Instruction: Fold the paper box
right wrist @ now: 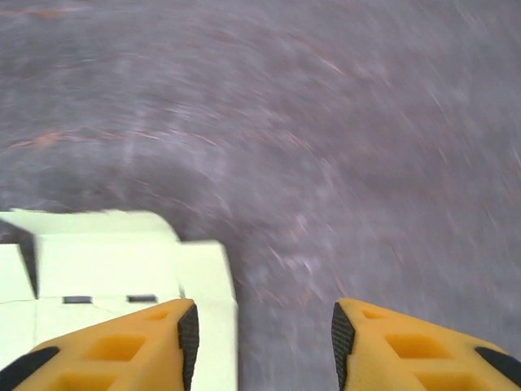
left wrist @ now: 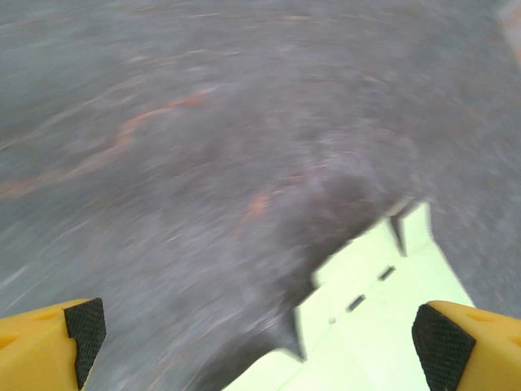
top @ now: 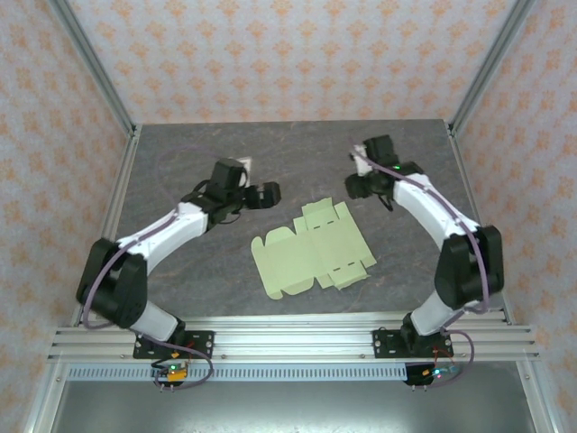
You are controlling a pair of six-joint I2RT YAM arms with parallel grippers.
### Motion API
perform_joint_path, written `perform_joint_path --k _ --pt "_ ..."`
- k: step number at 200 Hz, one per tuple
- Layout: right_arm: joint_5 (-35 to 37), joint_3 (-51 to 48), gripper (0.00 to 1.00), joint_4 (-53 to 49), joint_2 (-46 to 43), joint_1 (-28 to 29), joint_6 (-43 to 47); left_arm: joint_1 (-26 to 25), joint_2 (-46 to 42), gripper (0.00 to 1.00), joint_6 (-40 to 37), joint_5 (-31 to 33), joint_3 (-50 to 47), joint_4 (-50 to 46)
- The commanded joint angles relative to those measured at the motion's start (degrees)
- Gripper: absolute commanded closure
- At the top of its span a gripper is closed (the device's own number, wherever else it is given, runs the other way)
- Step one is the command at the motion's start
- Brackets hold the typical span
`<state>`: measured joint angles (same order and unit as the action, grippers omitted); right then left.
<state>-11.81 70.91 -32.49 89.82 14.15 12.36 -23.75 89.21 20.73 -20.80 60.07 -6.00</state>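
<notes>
Your paper box (top: pixel 312 250) is a flat unfolded sheet lying on the grey worktop (top: pixel 180 162) with its flaps spread out. Your left fingers (left wrist: pixel 49 346) are spread wide apart just off the sheet's far-left side, and the left wrist view has a slotted corner of it between them. Your right fingers (right wrist: pixel 122 346) are parted too, by the sheet's far-right corner with one over its edge, holding nothing.

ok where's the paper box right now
In the top view the paper box lies flat and unfolded in the middle of the table, between the arms, nearer the bases than the left end effector and right end effector.
</notes>
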Motion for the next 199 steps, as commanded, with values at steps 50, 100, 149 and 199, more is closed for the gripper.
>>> perform_joint_path --k 50,100,149,199 --pt "9.2 -13.0 0.49 3.5 -15.7 -4.8 -27.3 -3.2 30.3 0.08 -36.9 -24.5 32.8 -19.2" --pt "13.9 -13.7 0.39 3.0 -21.6 -5.1 -26.6 -6.4 40.7 0.26 -46.2 -20.4 47.3 -33.9" --pt "12.4 -14.1 0.39 2.2 -23.4 -5.1 -26.1 -7.4 43.0 0.61 -46.9 -18.4 48.4 -36.2" --pt "6.2 -15.4 0.38 4.8 -22.8 -5.1 -33.9 -7.8 41.9 0.99 -43.2 -8.2 47.8 -33.0"
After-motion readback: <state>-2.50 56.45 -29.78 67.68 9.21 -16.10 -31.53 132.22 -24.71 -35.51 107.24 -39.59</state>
